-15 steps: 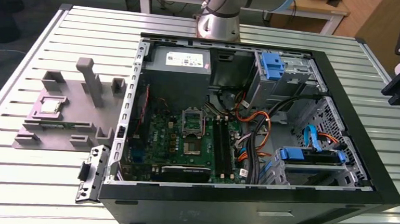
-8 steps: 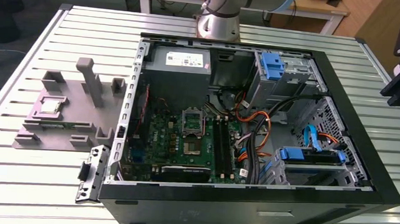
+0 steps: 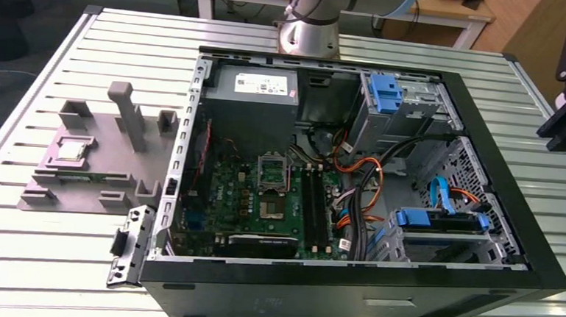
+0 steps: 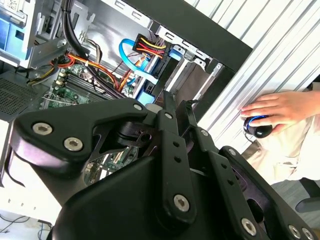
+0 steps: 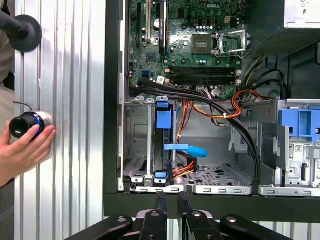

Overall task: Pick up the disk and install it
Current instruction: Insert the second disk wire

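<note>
The disk (image 5: 163,145) sits edge-up in the drive bay of the case (image 3: 514,239), its blue bracket showing, so the install looks done or nearly so. The hand (image 5: 170,200) hangs just outside the case wall, directly off the bay, fingers (image 5: 161,202) slightly open and holding nothing. A person's hand (image 5: 22,150) rests on the desk (image 3: 60,263) nearby.

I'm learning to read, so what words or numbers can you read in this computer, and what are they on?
White sticker on the grey power supply box: print too small to read.
Motherboard: white print that says DELL.
Small sticker on the drive cage: too small to read.
Disk in its bay: no readable print showing.
</note>
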Available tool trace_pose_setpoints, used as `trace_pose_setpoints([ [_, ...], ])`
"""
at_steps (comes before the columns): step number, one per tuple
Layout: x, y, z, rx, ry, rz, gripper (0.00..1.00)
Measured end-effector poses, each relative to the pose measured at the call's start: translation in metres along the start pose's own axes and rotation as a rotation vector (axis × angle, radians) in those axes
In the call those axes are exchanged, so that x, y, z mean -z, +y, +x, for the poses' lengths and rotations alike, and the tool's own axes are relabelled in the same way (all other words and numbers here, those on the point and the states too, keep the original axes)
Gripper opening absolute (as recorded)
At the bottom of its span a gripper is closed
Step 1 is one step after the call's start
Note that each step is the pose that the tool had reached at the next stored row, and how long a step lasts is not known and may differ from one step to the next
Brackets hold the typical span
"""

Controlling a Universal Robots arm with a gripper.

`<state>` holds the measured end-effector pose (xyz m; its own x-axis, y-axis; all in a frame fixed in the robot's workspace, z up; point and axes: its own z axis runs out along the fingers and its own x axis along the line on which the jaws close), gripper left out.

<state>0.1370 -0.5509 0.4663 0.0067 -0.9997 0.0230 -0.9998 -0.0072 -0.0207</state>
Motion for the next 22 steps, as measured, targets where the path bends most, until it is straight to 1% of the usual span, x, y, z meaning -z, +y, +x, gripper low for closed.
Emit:
trace_pose_setpoints([
  [10, -0.0021, 0.0, 0.0, 0.0, -0.0001, 0.0002, 0.24],
  [16, -0.0099, 0.0003, -0.0002, 0.0, -0.0005, 0.0002, 0.24],
  [22, -0.0104, 0.0004, -0.0002, 0.0, -0.0004, 0.0001, 0.24],
])
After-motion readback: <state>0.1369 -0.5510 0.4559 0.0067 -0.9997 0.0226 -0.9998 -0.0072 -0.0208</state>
